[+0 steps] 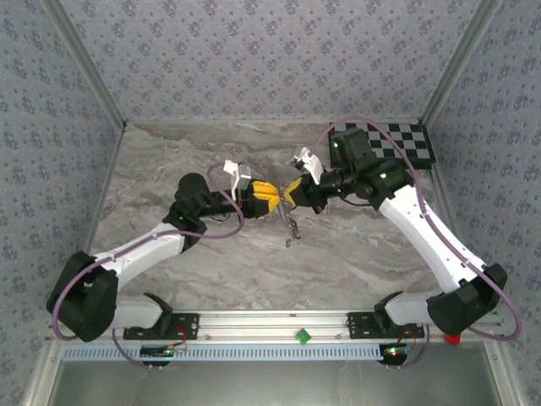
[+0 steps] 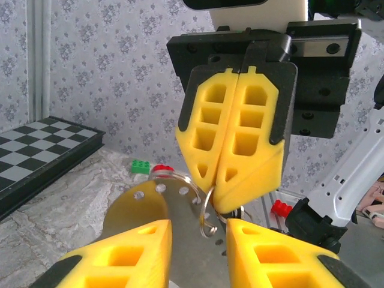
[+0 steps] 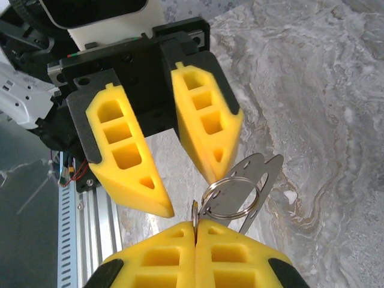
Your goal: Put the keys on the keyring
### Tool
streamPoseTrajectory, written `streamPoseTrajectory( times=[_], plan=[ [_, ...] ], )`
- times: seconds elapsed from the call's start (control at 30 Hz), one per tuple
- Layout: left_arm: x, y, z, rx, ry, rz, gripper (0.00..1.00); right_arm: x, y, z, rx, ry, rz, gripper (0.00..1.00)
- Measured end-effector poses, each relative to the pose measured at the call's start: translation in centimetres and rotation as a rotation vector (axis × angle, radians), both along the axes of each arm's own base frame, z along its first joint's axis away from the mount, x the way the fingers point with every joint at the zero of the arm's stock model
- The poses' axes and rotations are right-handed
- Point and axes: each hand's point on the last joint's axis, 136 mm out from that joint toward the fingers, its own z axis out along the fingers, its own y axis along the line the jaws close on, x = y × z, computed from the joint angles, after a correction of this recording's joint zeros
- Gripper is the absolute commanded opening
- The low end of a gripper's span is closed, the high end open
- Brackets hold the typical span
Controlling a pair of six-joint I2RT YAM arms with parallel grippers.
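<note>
Above the middle of the table (image 1: 338, 254), the two grippers meet tip to tip. The right gripper (image 3: 195, 231) has its fingers pressed flat together, pinching the keyring (image 3: 233, 216) by its edge at the seam between them. The ring stands out past the tips, clear of the table. Against the ring lies a flat metal plate (image 3: 264, 171) with a row of small holes; whether the ring passes through one I cannot tell. The left gripper (image 2: 198, 255) faces it with a moderate gap between its fingers (image 2: 120, 261). Plate and ring sit over that gap, and contact with either finger cannot be judged. From overhead, a small thin metal thing (image 1: 292, 230) shows just near of the tips, too small to name. A green block (image 2: 141, 166) and a chessboard (image 2: 36, 144) lie on the table beyond.
</note>
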Motion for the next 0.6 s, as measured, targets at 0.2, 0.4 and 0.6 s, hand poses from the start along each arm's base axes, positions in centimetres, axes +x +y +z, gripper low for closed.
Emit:
streamPoseTrajectory(
  times=[0.2, 0.4, 0.6],
  plan=[
    [0.16, -0.15, -0.14, 0.009, 0.003, -0.002, 0.30, -0.59, 0.20, -0.70, -0.027, 0.019, 0.025, 0.00],
    [0.30, -0.33, -0.61, 0.024, 0.004, -0.007, 0.31, -0.76, 0.09, -0.82, -0.035, 0.024, 0.029, 0.00],
    [-0.05, -0.57, -0.73, 0.034, 0.004, -0.042, 0.31, -0.85, 0.12, -0.78, -0.032, 0.027, 0.032, 0.00]
  ],
)
